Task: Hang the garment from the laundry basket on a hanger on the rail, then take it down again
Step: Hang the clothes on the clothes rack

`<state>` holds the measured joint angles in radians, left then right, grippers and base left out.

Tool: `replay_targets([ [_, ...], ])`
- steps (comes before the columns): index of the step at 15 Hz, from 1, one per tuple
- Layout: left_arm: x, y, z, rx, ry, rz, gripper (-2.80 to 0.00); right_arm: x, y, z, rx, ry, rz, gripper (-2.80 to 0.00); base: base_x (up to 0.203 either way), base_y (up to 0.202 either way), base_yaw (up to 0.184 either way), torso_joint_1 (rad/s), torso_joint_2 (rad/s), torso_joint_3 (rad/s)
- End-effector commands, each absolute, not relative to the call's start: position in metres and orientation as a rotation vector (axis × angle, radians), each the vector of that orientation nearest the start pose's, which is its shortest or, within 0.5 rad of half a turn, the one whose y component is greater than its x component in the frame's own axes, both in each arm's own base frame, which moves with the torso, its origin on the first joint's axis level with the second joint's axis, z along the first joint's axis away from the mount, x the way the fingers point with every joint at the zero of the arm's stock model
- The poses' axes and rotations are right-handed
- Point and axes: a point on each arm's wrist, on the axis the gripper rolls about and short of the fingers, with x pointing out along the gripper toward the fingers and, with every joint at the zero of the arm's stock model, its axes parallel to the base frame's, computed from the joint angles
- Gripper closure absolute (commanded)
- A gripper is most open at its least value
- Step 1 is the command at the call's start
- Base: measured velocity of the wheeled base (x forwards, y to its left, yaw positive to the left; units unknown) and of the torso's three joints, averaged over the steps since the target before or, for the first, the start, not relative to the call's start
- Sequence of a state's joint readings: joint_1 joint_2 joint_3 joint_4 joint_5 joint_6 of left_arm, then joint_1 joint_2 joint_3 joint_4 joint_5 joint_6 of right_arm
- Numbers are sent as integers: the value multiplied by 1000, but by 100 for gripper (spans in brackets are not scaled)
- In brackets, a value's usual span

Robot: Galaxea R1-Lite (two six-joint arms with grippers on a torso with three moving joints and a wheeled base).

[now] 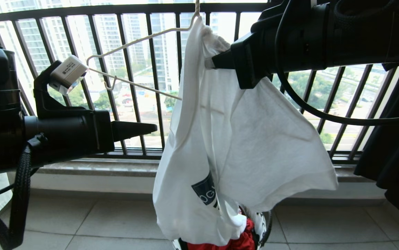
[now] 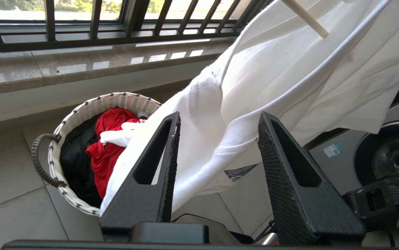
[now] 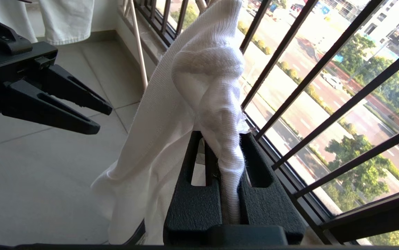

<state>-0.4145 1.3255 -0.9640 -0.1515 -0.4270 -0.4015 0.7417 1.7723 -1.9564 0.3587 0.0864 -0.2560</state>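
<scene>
Gripping bunched fabric, right gripper [image 3: 232, 194] had fingers pinched on white T-shirt [image 1: 241, 139]. Left gripper [image 2: 217, 156] hovered beside shirt, fingers spread, holding nothing. Shirt hung draped over one end of cream wire hanger [image 1: 133, 41], hem trailing into white woven laundry basket [image 2: 81, 111] with red cloth [image 2: 107, 149]. Barred window railing [image 1: 151, 69] stood behind.
</scene>
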Motion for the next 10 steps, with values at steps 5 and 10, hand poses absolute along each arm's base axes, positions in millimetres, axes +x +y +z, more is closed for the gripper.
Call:
replay_targets([
  [5, 204, -106, 267, -375, 424, -797, -280, 224, 230, 380, -307, 63, 881, 0, 0, 0, 0, 0, 0, 0],
  [10, 219, -111, 256, -360, 366, -703, -280, 217, 233, 381, -308, 62, 897, 0, 0, 0, 0, 0, 0, 0],
])
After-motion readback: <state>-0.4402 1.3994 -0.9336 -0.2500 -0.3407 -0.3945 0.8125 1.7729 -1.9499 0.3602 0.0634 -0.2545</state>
